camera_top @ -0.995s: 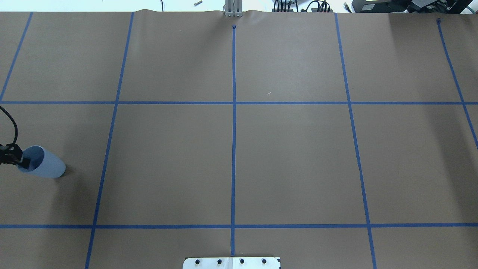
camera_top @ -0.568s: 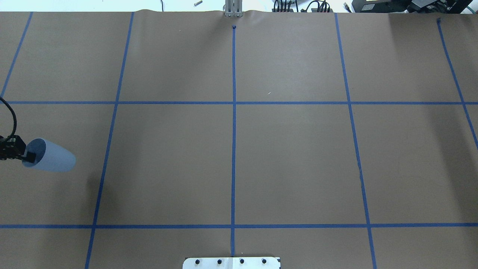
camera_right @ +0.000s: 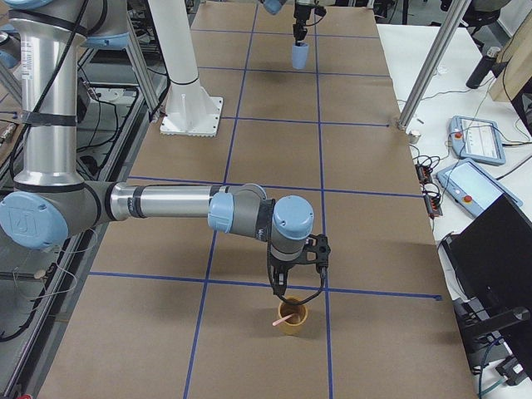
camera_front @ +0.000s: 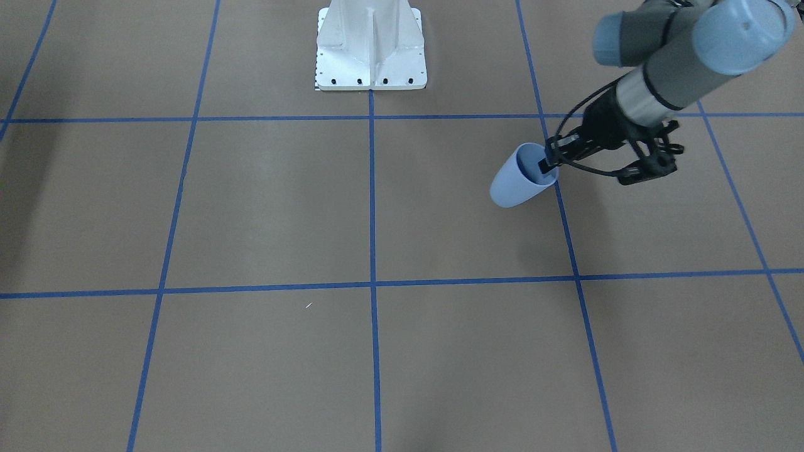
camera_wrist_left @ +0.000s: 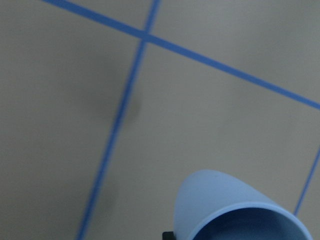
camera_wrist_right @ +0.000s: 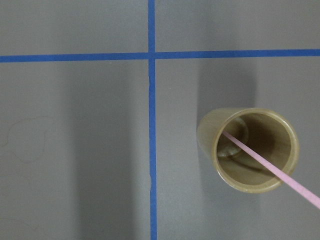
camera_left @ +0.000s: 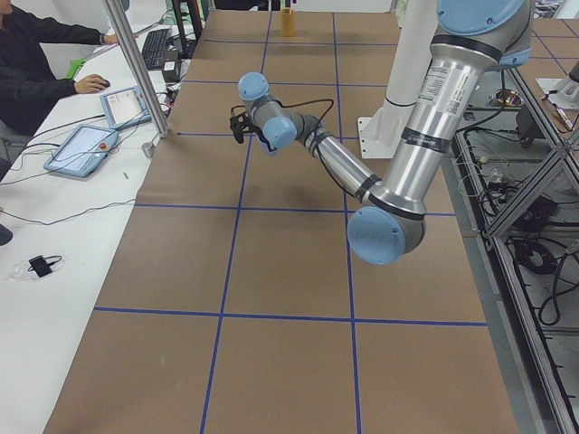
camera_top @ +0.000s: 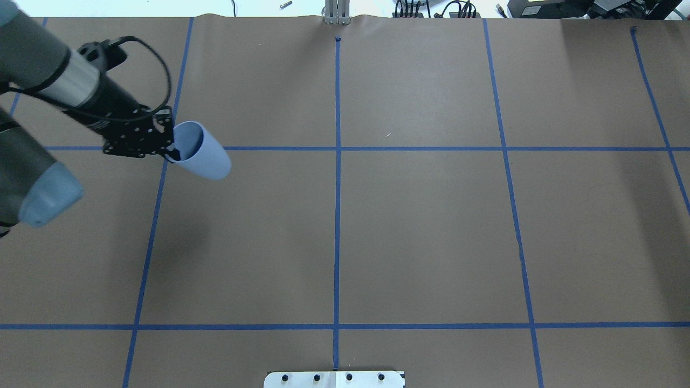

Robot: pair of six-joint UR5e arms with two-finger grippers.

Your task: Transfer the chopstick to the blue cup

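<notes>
My left gripper [camera_top: 171, 151] is shut on the rim of the blue cup [camera_top: 204, 157], one finger inside it. The cup hangs tilted above the table [camera_front: 402, 207] on the robot's left side, its base pointing toward the middle; it also fills the bottom of the left wrist view [camera_wrist_left: 225, 205]. The pale pink chopstick [camera_wrist_right: 270, 167] leans inside a tan cup [camera_wrist_right: 250, 185] standing upright on the table. In the exterior right view my right gripper [camera_right: 287, 287] hovers just above that tan cup [camera_right: 292, 320]; it is open.
Blue tape lines grid the brown table. The robot's white base plate [camera_front: 370, 53] sits at the robot's edge. A person [camera_left: 36, 63] sits at a side desk with tablets [camera_left: 86, 149], and a metal pole [camera_left: 136, 63] stands at the table's far edge.
The left gripper has carried the blue cup from the table's far left edge inward and away from the robot; the left arm now shows in the overhead view.
</notes>
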